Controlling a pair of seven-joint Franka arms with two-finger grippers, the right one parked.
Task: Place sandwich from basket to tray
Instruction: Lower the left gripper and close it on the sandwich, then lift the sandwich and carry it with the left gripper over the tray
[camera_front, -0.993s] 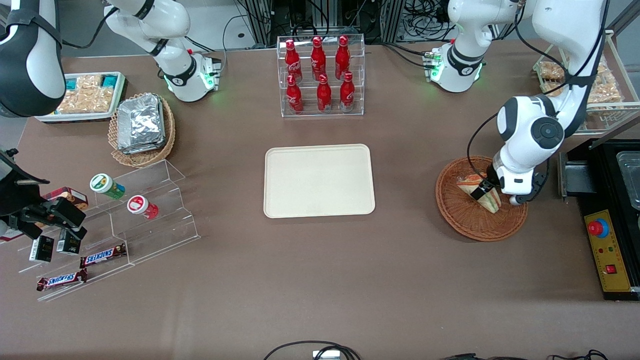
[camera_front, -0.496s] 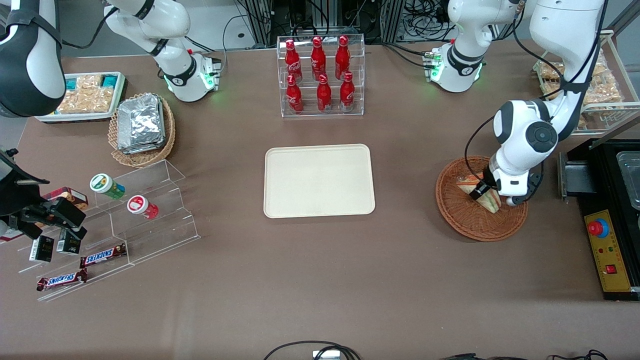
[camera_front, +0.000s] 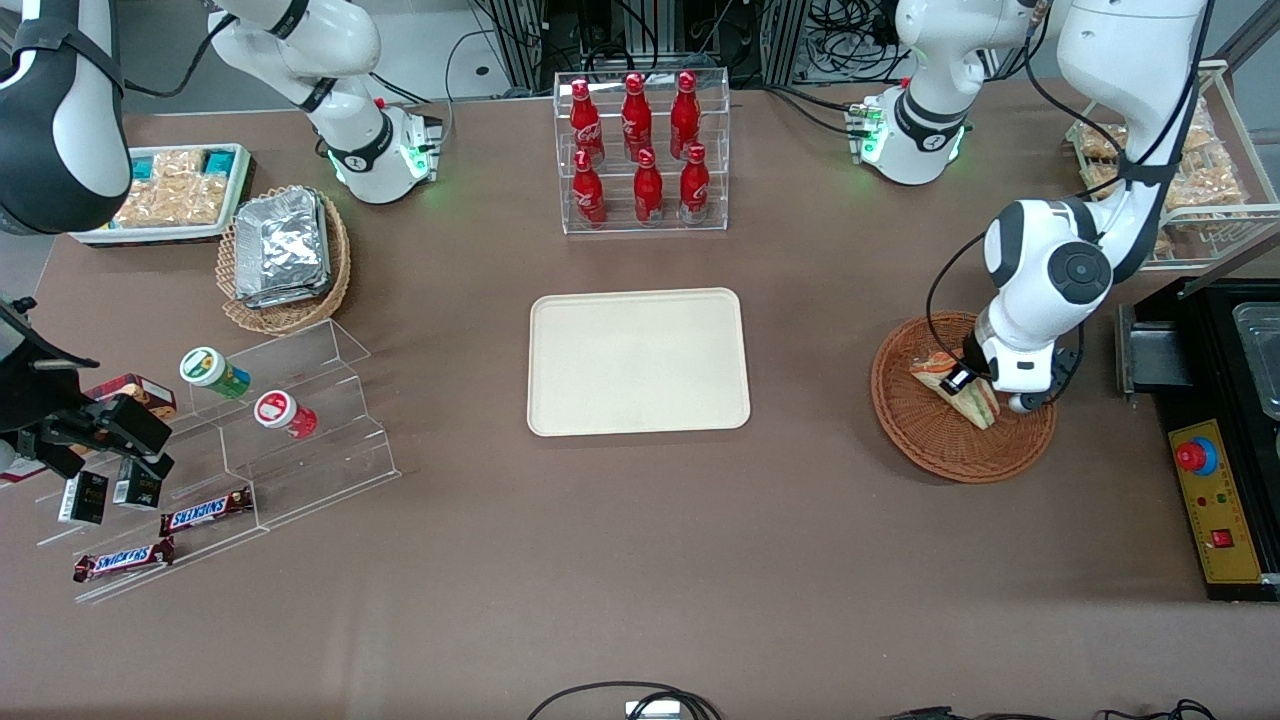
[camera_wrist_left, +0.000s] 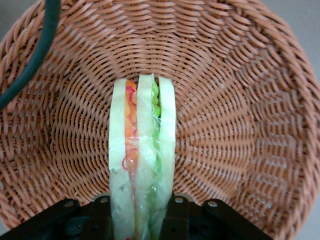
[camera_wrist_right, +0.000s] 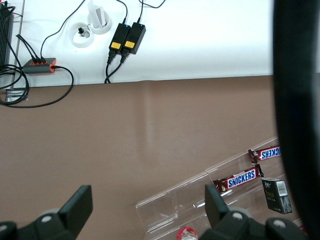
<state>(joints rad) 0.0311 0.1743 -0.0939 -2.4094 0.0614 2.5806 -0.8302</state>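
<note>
Brown table — gripper (camera_wrist_left: 137, 220) clamping wrapped orange-green sandwich (camera_wrist_left: 141, 150) over basket (camera_wrist_left: 240, 125)

The sandwich (camera_front: 962, 392) (camera_wrist_left: 141, 165) is a small triangular wedge in clear wrap — 3 pale bread slices with an orange layer and a green layer between them. It stands on edge over the basket (camera_front: 930, 440) (camera_wrist_left: 240, 125), clamped between the 2 fingers of the gripper (camera_front: 964, 381) (camera_wrist_left: 137, 212). The basket is round, shallow, reddish-brown wicker, toward the working arm's end of the table. The tray (camera_front: 638, 361) — plain cream-beige, rectangular, rounded corners, low rim — lies flat mid-table, well apart from the basket.
</note>
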